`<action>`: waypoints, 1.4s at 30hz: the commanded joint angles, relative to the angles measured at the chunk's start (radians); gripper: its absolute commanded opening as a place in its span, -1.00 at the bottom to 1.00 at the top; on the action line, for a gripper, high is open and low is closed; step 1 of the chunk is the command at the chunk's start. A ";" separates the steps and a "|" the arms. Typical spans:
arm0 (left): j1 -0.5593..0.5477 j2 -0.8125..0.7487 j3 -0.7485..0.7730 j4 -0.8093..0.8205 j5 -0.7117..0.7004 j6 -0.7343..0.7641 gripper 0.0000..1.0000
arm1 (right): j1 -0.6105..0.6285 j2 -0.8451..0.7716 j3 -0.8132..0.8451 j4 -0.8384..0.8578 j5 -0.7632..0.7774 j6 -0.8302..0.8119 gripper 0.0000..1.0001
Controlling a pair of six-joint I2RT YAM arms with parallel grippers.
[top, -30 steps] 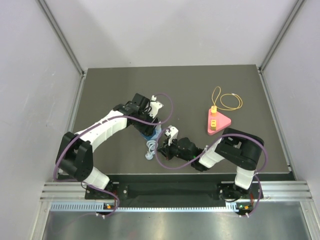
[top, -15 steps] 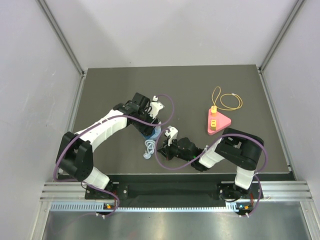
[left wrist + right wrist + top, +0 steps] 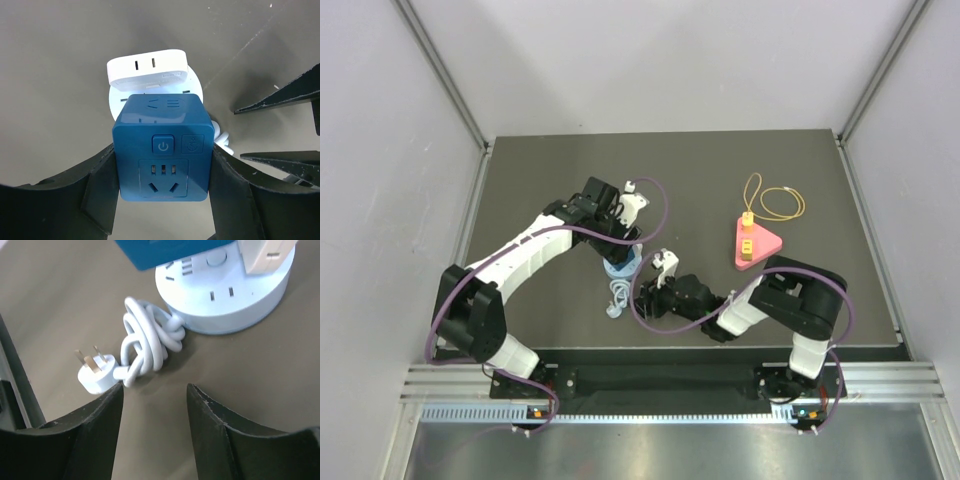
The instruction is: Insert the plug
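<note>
A blue cube plug with a power button and socket face sits between the fingers of my left gripper, which is shut on its sides. Under the cube is a round pale socket base that carries a white adapter. The cube's prongs are not seated in the base. From above, the left gripper hangs over the base. My right gripper is open and empty, low over the table beside the base's coiled white cord and its wall plug.
A pink triangular block with a yellow piece lies at the right of the dark table, with a thin yellow cable loop behind it. The right gripper's fingers show at the right of the left wrist view.
The right gripper has opened from shut. The left gripper, with the blue cube, has shifted slightly toward the back, so the round base now shows below it.
</note>
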 commanded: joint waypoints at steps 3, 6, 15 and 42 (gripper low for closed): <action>0.004 -0.014 0.038 0.014 -0.005 -0.005 -1.00 | 0.007 0.049 0.082 0.118 -0.022 0.037 0.04; 0.004 -0.017 0.037 0.022 -0.010 -0.015 -1.00 | 0.007 0.081 0.109 0.118 -0.029 0.042 0.00; 0.004 -0.025 0.041 0.025 0.007 -0.034 -1.00 | 0.000 0.130 0.141 0.060 0.014 0.019 -0.80; 0.006 -0.002 -0.028 -0.047 -0.097 -0.078 -1.00 | -0.060 0.053 0.084 0.015 -0.098 -0.009 -1.00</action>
